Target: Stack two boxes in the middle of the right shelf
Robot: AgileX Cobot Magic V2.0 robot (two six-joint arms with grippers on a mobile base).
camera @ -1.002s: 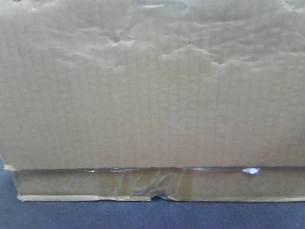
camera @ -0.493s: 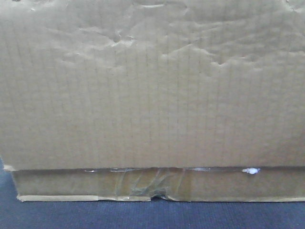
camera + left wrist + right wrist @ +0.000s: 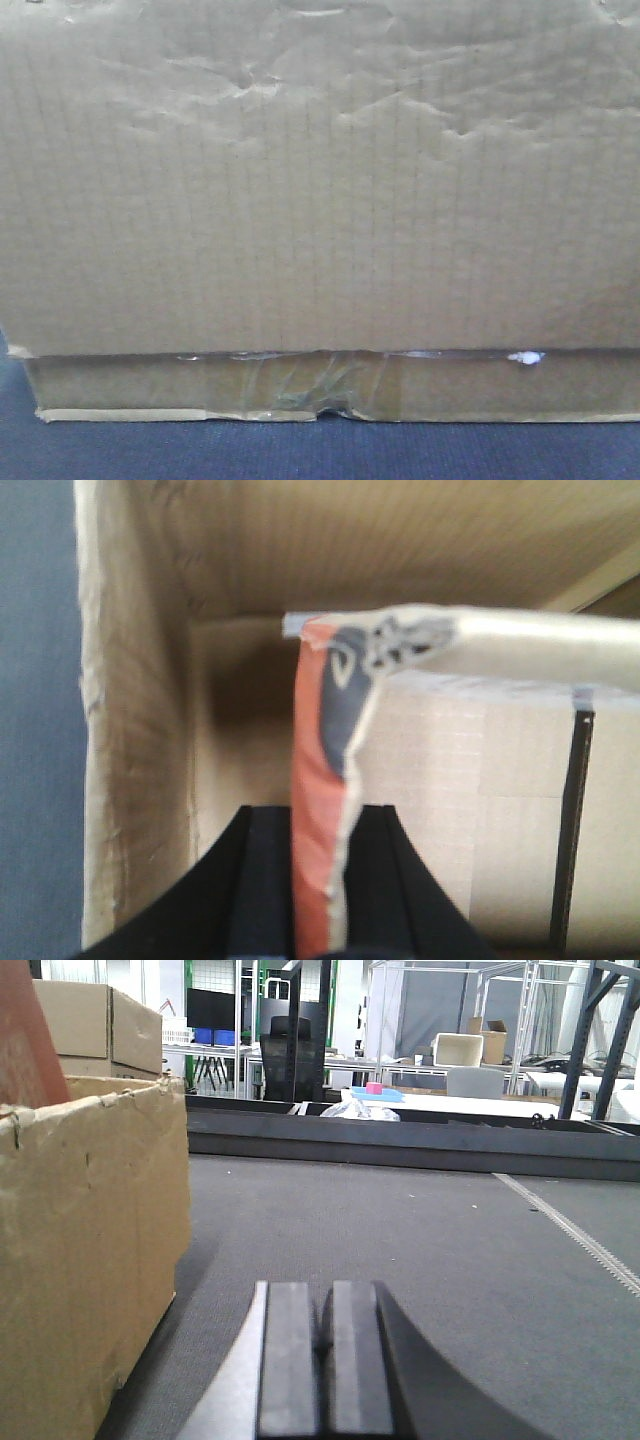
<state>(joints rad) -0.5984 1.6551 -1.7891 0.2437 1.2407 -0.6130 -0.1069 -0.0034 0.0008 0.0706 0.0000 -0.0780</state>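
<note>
One brown cardboard box [image 3: 320, 200] fills the front view, with a wrinkled face, a taped lower strip and a small white fleck [image 3: 525, 357]. The left wrist view looks down into this open box [image 3: 140, 730]. My left gripper [image 3: 320, 812] is shut on an upright box flap [image 3: 322, 730] with an orange-red face. In the right wrist view the same box [image 3: 80, 1240] stands at the left. My right gripper [image 3: 322, 1290] is shut and empty, low over the carpet beside it. A second box [image 3: 100, 1020] sits farther back on the left. The shelf is out of view.
Grey-blue carpet [image 3: 420, 1240] runs ahead of the right gripper to a low dark rail [image 3: 400, 1135]. Beyond it stand tables, frames and a dark chair [image 3: 292, 1055]. Another pale flap [image 3: 520, 640] bends across the box opening.
</note>
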